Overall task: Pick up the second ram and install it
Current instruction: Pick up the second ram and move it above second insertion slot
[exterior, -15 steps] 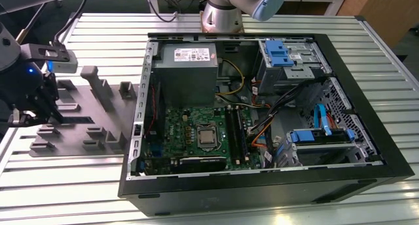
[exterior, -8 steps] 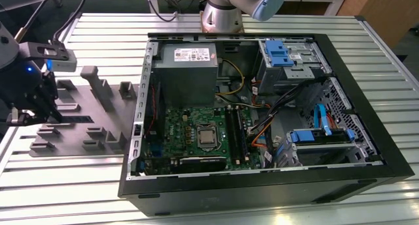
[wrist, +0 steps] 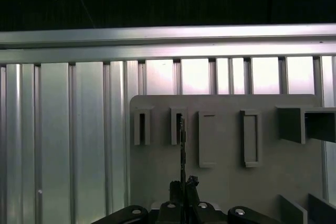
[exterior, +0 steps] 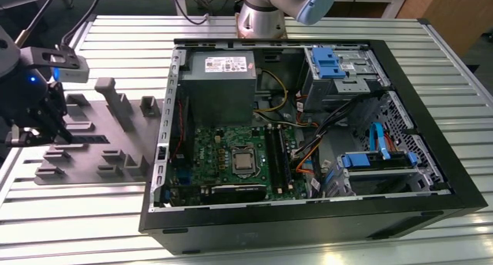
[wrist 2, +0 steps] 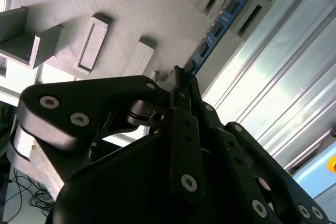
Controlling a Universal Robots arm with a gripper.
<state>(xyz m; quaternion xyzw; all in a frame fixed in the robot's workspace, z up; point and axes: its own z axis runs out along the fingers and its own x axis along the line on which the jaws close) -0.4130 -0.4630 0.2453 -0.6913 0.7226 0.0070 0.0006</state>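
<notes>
Now pincer clamped on second ram: second wrist view, blue face; first wrist view, edge.

Ribbed aluminium table spanning the exterior view, slats running left to right, with bright glare along the lower edge. Wooden furniture stands at the upper right. In the first wrist view, the table's rail borders unlit darkness beyond.
</notes>
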